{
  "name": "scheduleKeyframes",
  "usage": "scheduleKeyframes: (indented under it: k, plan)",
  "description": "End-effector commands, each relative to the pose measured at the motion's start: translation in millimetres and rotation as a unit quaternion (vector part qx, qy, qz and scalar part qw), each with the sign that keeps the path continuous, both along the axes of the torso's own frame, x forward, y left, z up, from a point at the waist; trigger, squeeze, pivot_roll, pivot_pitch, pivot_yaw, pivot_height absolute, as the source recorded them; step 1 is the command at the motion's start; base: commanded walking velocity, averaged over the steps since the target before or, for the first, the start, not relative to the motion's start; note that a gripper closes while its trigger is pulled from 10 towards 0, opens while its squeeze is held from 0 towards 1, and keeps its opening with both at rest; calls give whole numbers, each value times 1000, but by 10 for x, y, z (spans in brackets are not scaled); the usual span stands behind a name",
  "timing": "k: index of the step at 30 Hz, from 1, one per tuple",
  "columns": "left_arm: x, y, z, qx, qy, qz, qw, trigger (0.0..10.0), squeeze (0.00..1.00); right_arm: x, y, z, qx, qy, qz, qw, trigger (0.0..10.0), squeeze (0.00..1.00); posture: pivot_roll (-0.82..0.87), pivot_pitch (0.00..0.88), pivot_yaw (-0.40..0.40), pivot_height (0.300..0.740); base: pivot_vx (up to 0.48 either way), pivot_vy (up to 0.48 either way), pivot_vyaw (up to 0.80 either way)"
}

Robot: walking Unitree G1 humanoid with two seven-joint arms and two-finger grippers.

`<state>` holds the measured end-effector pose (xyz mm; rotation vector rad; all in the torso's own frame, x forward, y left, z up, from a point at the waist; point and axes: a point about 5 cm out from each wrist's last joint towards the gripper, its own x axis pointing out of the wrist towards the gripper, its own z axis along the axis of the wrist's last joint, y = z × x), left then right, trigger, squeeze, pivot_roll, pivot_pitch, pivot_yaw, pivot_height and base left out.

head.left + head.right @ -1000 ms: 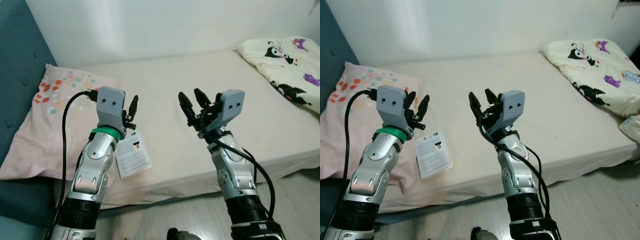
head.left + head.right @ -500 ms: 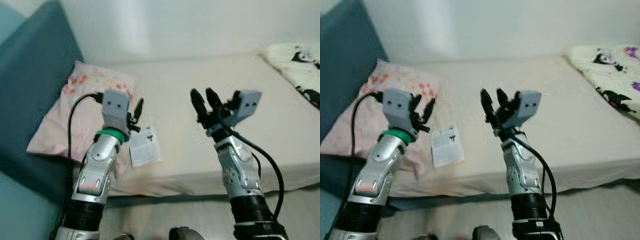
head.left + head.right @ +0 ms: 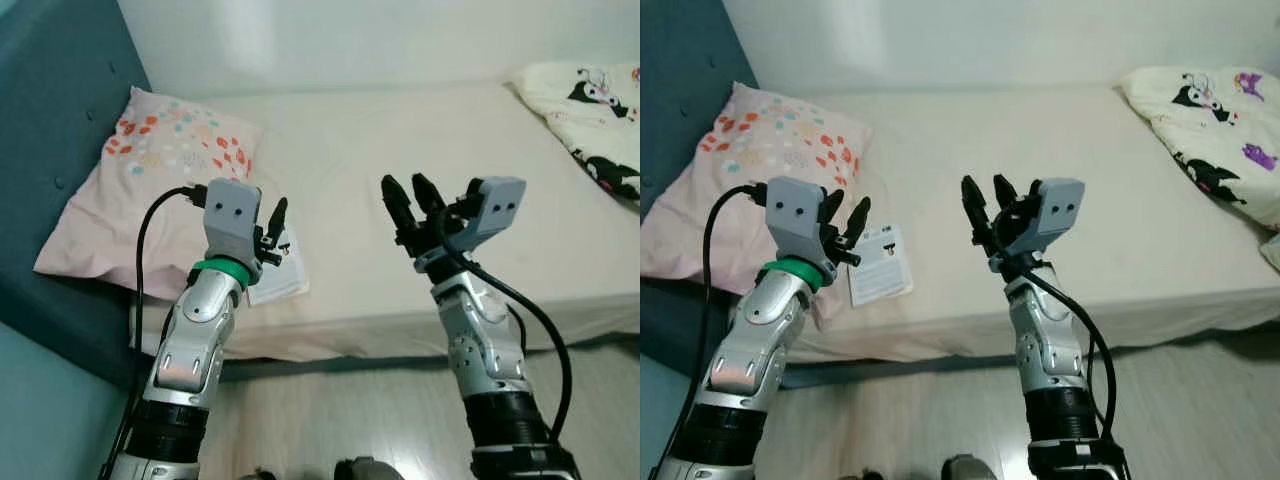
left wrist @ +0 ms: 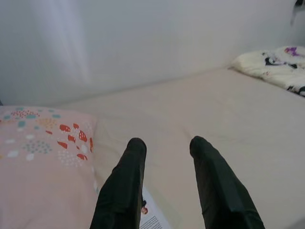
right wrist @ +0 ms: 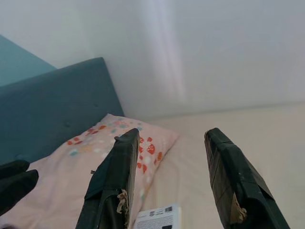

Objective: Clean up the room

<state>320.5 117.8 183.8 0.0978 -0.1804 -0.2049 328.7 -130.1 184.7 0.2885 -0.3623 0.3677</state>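
the left gripper [image 3: 272,228] is raised at centre-left of the head view, fingers spread apart and holding nothing. the right gripper [image 3: 408,203] is raised at centre-right, fingers likewise parted and empty. both hover above the near edge of the bed [image 3: 400,150], well apart from each other.

directly behind the left gripper, a white leaflet [image 3: 880,265] lies flat on the mattress near its front edge, just beside the lower right corner of the pink patterned pillow [image 3: 150,190]. the pillow occupies the left of the frame, leaning against the teal headboard [image 3: 50,130].

at the upper right of the frame, a cream blanket with cartoon print [image 3: 1215,120] lies crumpled on the bed. a pale wooden floor [image 3: 380,420] runs along the bottom, below the bed edge.
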Motion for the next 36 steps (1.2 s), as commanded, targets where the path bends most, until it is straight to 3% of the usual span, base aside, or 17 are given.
scheduleKeyframes:
  k: [1, 19, 24, 29, 33, 36]
  plan:
    - [-9, 15, -47, 4, 9, 3, 1000, 10000, 0, -17, 29, -42, 0, 9, 9, 1000, 10000, 0, -84, 0, 32, 740, -285, 0, 0]
    - [0, 29, -37, 3, 8, 6, 1000, 10000, 0, -16, 48, -50, -5, 11, 13, 1000, 10000, 0, -84, 0, 32, 740, -287, 0, 0]
    - [6, 24, -64, 4, 22, 0, 1000, 10000, 0, 0, 61, -115, -19, 30, 12, 999, 10000, 0, -82, 0, 32, 740, 0, 0, -320]
    - [12, 57, -215, -9, 68, 3, 998, 10000, 0, 10, 57, -218, -6, 58, 10, 998, 10000, 0, -83, 0, 36, 740, 0, 0, -800]
    - [0, 150, -436, -14, 113, 18, 993, 10000, 0, -1, 153, -439, -30, 96, 26, 995, 10000, 0, -87, 0, 38, 740, 0, 0, -800]
    - [-42, 176, -625, 8, 137, 24, 990, 10000, 0, 11, 262, -619, -55, 127, 42, 990, 10000, 0, -87, 0, 38, 740, 0, 0, -800]
